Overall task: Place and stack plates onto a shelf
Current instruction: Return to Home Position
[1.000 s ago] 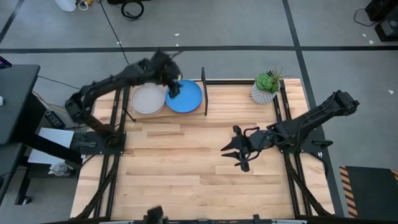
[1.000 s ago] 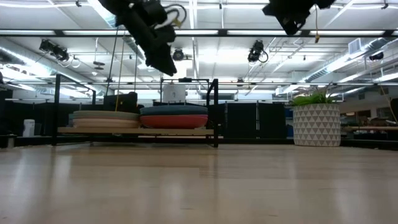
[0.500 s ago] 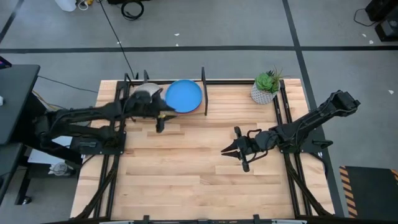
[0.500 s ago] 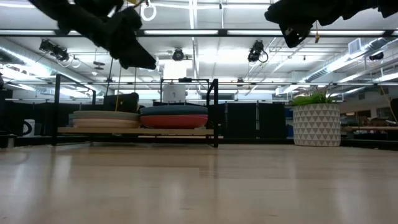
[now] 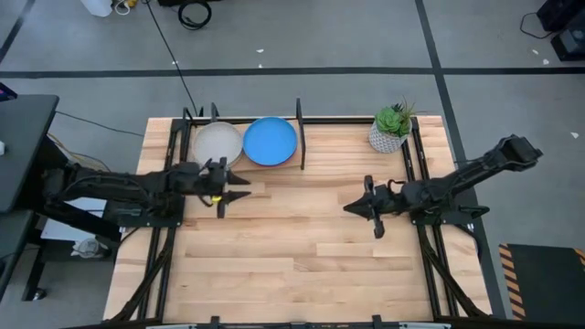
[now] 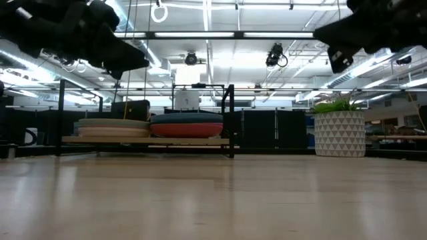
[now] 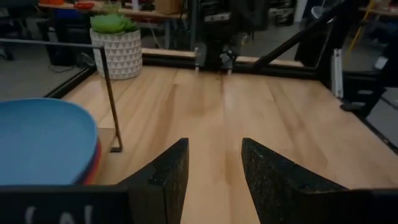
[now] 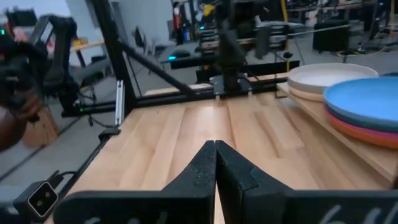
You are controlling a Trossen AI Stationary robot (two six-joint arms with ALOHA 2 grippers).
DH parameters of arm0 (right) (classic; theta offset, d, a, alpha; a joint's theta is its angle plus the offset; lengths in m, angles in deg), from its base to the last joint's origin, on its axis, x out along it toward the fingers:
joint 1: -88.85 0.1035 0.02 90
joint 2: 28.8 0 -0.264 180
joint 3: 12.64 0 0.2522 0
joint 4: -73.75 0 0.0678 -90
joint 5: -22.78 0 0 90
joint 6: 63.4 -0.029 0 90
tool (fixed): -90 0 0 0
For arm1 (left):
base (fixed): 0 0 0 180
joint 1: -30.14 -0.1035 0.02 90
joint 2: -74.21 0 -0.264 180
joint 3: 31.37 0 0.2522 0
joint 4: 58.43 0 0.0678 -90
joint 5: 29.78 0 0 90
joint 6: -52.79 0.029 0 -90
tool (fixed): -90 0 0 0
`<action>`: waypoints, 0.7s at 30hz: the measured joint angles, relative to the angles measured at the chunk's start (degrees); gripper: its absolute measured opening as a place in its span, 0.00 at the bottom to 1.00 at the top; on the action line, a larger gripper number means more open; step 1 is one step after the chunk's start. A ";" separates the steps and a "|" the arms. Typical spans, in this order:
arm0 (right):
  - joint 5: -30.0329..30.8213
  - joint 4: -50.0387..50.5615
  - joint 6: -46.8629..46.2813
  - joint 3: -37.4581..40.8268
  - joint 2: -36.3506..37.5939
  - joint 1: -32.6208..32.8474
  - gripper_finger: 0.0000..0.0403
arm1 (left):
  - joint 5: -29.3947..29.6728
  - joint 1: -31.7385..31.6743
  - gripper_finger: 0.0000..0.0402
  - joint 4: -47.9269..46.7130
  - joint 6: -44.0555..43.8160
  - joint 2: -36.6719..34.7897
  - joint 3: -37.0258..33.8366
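All the plates (image 5: 271, 142) sit in two stacks on the shelf (image 6: 213, 141) at the counter's (image 5: 292, 247) back left corner. Left gripper (image 5: 240, 187), fingers apart, hovers just in front of the shelf. Right gripper (image 5: 348, 208), fingers pressed together, hangs toward the right edge. I'd draw each arm straight back to its own side, staying high and clear of the shelf.

Round blue plate (image 5: 271, 141) and round pale grey plate (image 5: 218, 144) sit side by side on black-framed wooden shelf (image 5: 299, 137). Left gripper (image 5: 236, 187) near shelf; right gripper (image 5: 353, 207) over light wooden tabletop (image 5: 292, 265). White potted plant (image 5: 391, 130) beside shelf.
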 joint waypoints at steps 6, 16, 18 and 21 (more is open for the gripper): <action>1.52 0.54 -2.43 5.00 7.93 -1.04 0.03 | 2.82 2.06 0.39 -0.68 1.10 -4.91 -3.79; 8.21 16.71 -0.57 5.47 24.68 -1.43 0.03 | 5.76 3.74 0.39 -6.77 7.44 -18.18 -6.72; 8.56 16.03 0.80 6.99 27.22 -1.41 0.03 | 5.76 3.74 0.39 -7.64 7.45 -20.65 -8.39; 8.59 14.18 1.25 9.95 30.19 -1.41 0.03 | 5.75 3.72 0.39 -7.68 7.45 -24.08 -10.34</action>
